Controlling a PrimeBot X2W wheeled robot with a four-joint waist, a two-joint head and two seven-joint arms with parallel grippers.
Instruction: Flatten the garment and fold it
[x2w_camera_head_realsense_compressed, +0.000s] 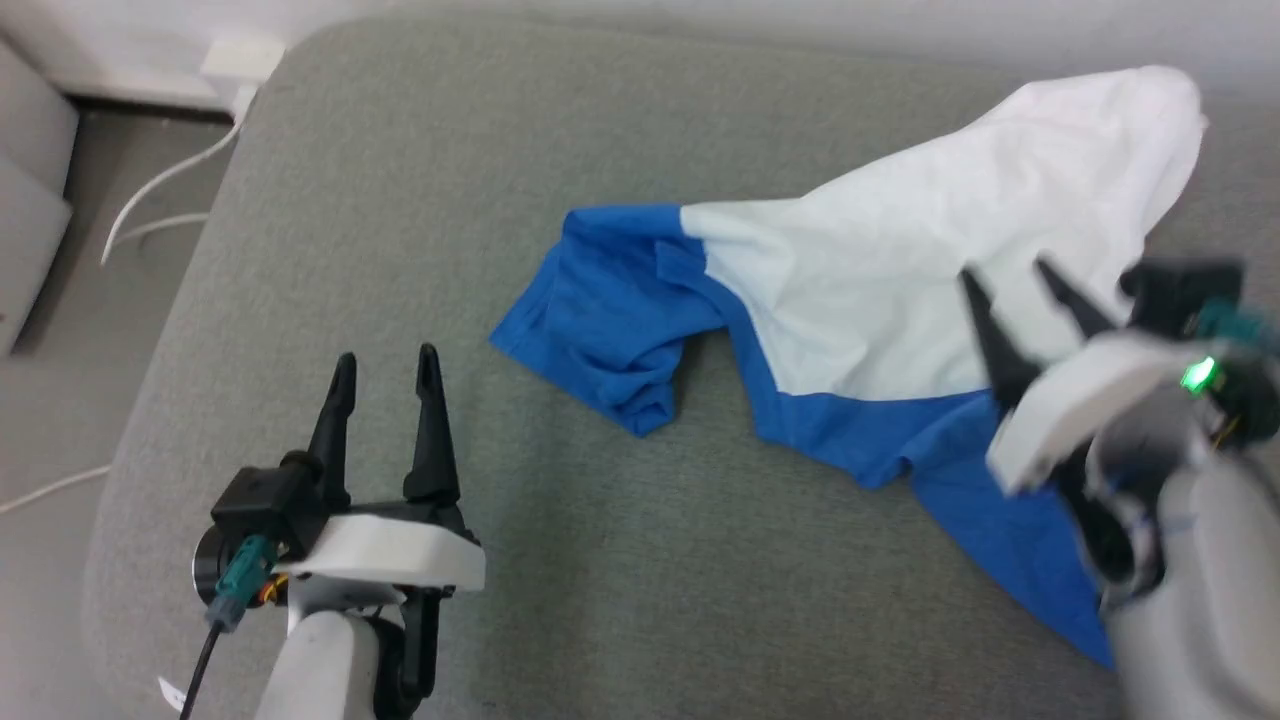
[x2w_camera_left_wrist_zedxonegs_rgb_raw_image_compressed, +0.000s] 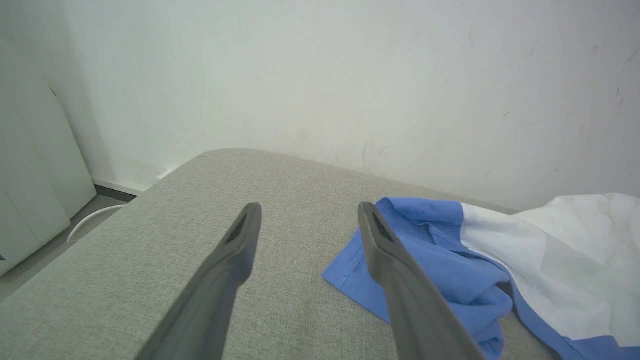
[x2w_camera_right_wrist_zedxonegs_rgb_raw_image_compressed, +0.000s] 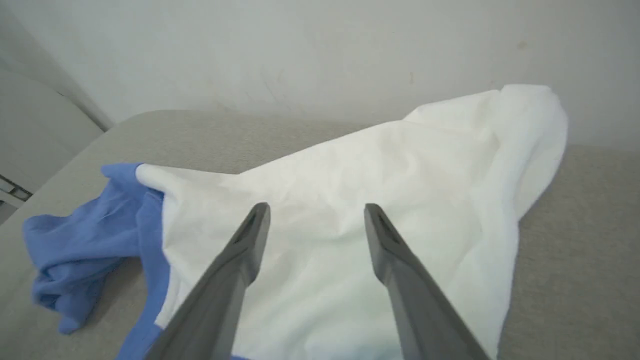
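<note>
To your left, the left gripper (x2w_camera_head_realsense_compressed: 387, 355) hangs over the grey cushion (x2w_camera_head_realsense_compressed: 560, 120), fingers spread and grasping nothing. Right of it, the garment (x2w_camera_head_realsense_compressed: 880, 280) lies rumpled on the cushion. One blue sleeve is bunched leftward, the white body is heaped toward the far right, and a second blue sleeve trails near. Your right gripper (x2w_camera_head_realsense_compressed: 1006, 268) sits above the white cloth, fingers apart and empty.

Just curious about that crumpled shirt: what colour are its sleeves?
Royal blue. The garment has blue sleeves and a white body, clearest in the head view.
</note>
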